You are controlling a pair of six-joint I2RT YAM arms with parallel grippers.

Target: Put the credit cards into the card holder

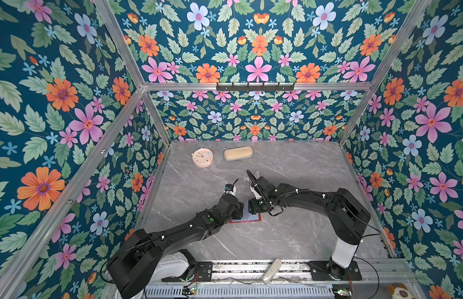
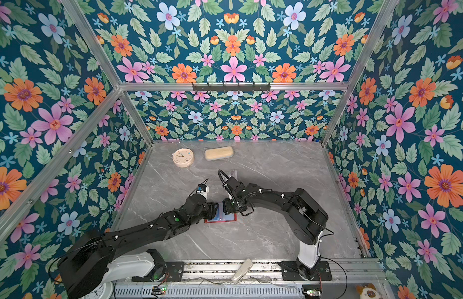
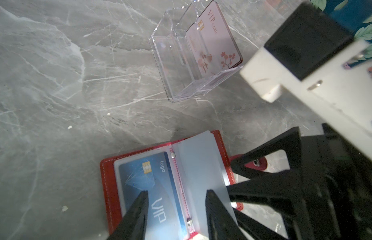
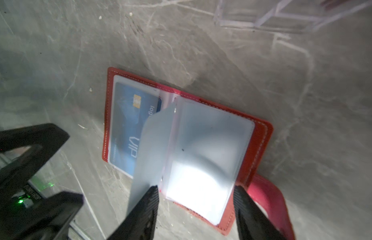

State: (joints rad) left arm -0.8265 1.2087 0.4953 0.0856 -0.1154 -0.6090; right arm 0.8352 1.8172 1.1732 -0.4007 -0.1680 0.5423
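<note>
The card holder is a red wallet with frosted plastic sleeves, lying open on the table; in both top views it lies between the two grippers. A blue credit card with white VIP lettering sits in its left sleeve. My left gripper is open over the wallet's spine, one finger over each page. My right gripper is open at the wallet's near edge, and a loose sleeve page stands up beside one finger. A pale pink VIP card stands in a clear box.
The clear box stands just beyond the wallet, partly hidden by the right wrist in a top view. A round cream clock and a beige case lie near the back wall. A white object rests on the front rail.
</note>
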